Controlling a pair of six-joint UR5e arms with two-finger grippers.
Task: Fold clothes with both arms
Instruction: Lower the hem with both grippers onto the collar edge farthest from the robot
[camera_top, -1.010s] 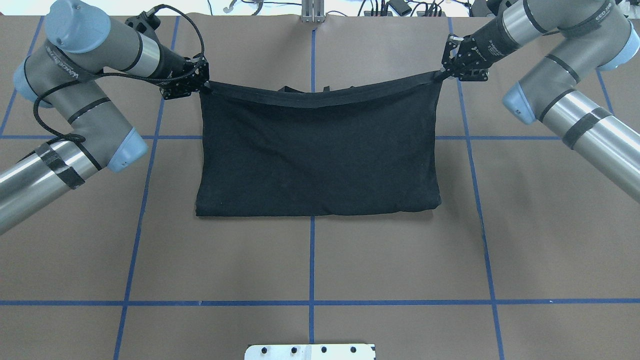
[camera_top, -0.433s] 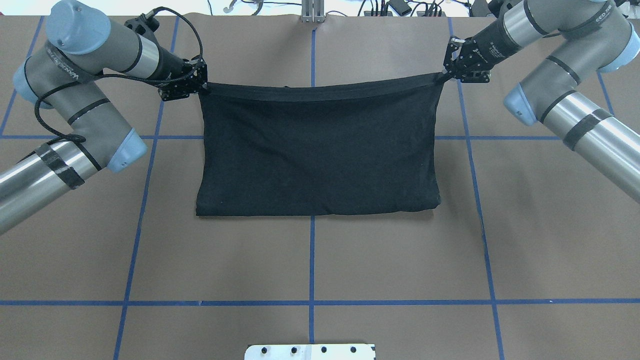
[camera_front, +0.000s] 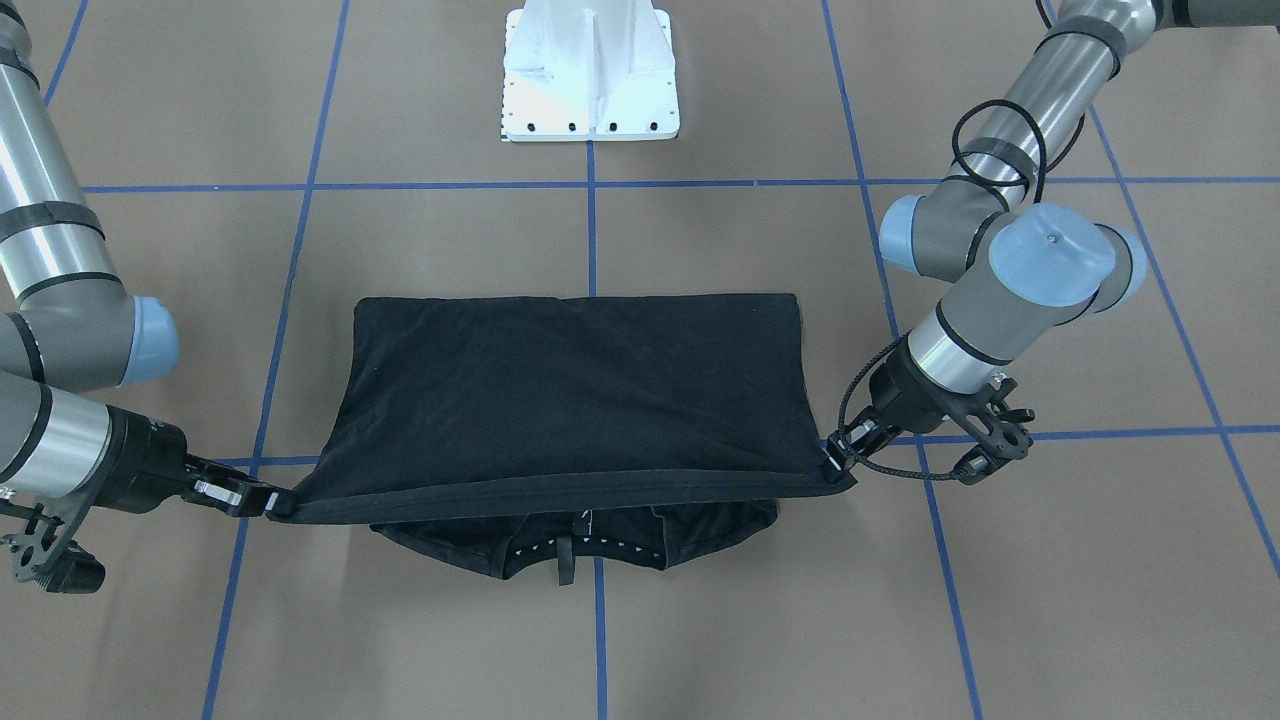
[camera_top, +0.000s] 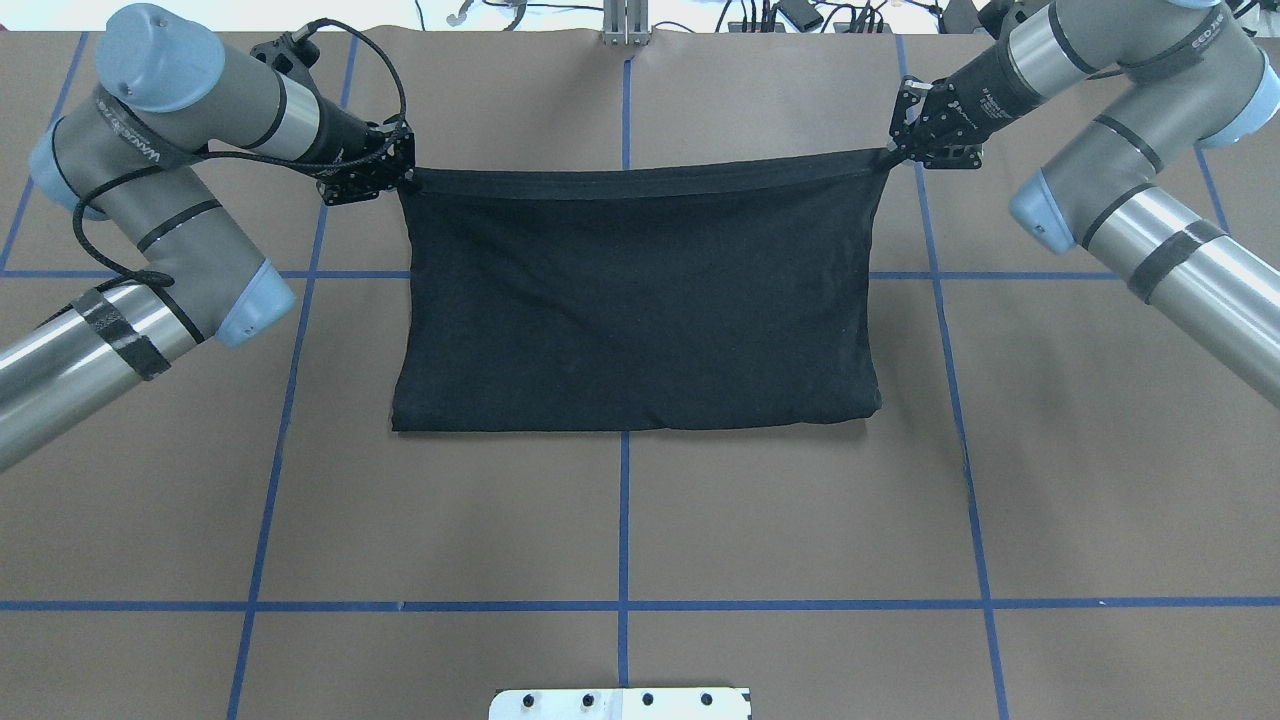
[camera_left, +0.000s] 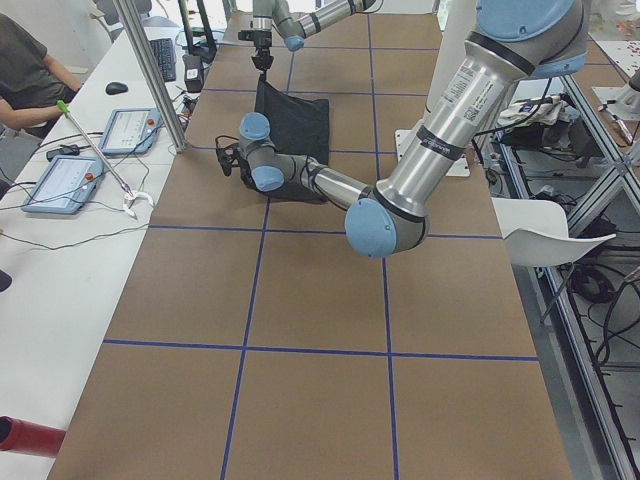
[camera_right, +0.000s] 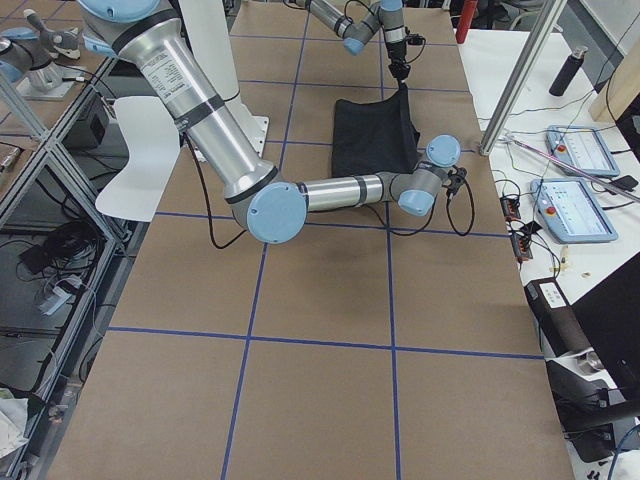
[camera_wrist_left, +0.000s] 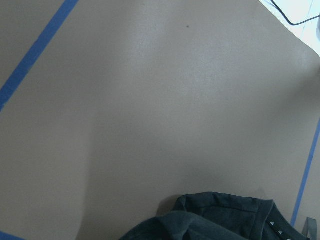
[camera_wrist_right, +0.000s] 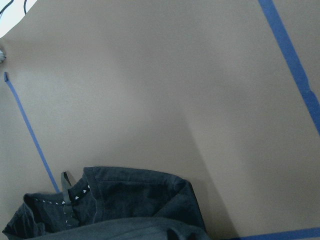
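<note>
A black T-shirt (camera_top: 635, 300) lies at the middle of the table (camera_top: 800, 520), its near fold resting on the brown surface while its far hem is raised and stretched taut between the two arms. The left gripper (camera_top: 403, 180) is clamped on one hem corner and the right gripper (camera_top: 887, 152) on the other. The collar end lies underneath, poking out beyond the hem. The fold appears half-made: the held edge has yet to be laid down and released.
</note>
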